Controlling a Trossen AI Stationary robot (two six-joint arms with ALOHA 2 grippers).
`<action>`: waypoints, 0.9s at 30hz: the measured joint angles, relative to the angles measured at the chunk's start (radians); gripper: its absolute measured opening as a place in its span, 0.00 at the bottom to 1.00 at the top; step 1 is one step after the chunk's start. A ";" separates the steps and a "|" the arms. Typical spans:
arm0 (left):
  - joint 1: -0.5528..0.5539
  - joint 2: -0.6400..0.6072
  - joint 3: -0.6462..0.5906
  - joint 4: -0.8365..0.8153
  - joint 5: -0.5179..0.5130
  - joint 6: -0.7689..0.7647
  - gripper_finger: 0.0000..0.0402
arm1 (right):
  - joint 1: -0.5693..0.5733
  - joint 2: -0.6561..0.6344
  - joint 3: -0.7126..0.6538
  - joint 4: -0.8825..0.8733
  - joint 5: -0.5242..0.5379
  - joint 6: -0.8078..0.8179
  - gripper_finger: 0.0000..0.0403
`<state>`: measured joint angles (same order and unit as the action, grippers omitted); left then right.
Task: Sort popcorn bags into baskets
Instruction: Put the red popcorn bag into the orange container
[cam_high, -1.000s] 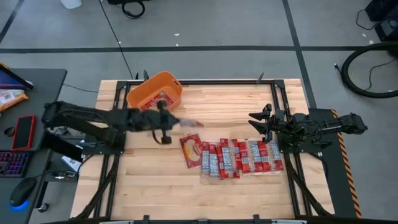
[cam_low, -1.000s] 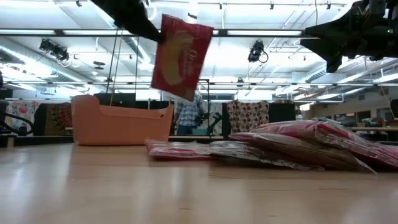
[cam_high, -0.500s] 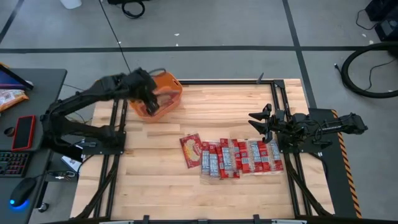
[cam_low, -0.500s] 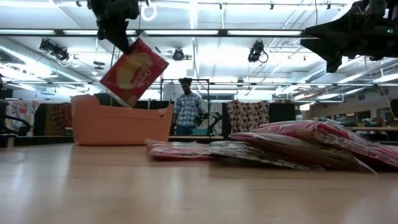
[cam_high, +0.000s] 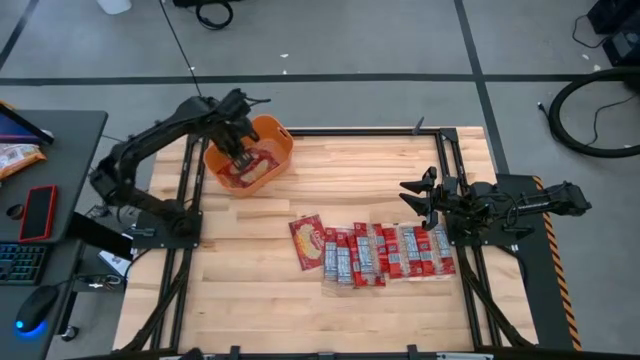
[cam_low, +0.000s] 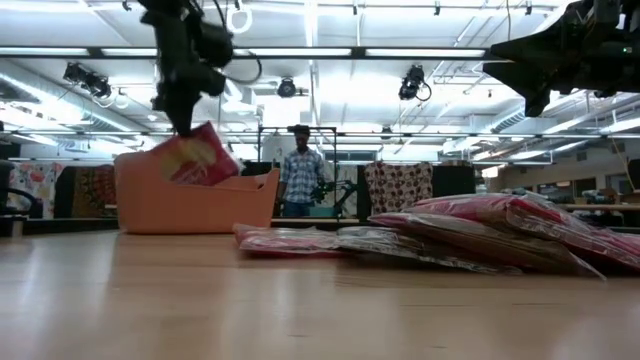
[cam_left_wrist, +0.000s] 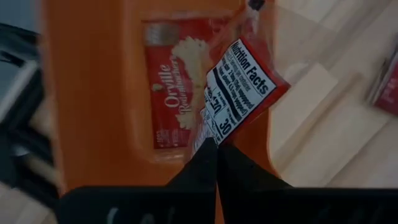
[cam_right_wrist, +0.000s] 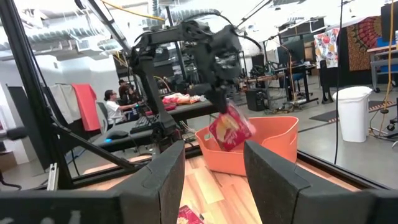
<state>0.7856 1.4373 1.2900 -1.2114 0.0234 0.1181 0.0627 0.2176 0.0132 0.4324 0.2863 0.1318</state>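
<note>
Left gripper (cam_high: 240, 160), fingers clenched on a popcorn bag (cam_low: 196, 160), has lowered it into the orange tub (cam_high: 283, 150) (release pending); right gripper (cam_high: 416, 197) released.

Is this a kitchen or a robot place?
Probably a robotics lab or workshop: ceiling light strips overhead, workbenches with a seated person, and the left gripper lowering a popcorn bag into the orange basket.

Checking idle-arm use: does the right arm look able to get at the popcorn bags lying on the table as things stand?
Probably yes. The right gripper hovers open just beside the row of popcorn bags, nothing lies between them, and the left gripper is away over the orange basket.
</note>
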 joint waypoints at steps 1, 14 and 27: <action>0.008 0.025 0.000 0.000 0.016 0.018 0.01 | 0.000 0.000 0.000 0.000 0.000 0.000 0.42; -0.026 0.136 0.019 0.121 -0.185 0.181 0.31 | 0.000 0.000 0.000 0.000 0.000 0.000 0.42; -0.441 0.135 0.047 0.324 -0.209 0.496 0.36 | 0.000 0.000 0.000 0.000 0.000 0.000 0.42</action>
<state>0.3448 1.5726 1.3365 -0.8877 -0.1858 0.6146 0.0625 0.2174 0.0132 0.4320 0.2863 0.1318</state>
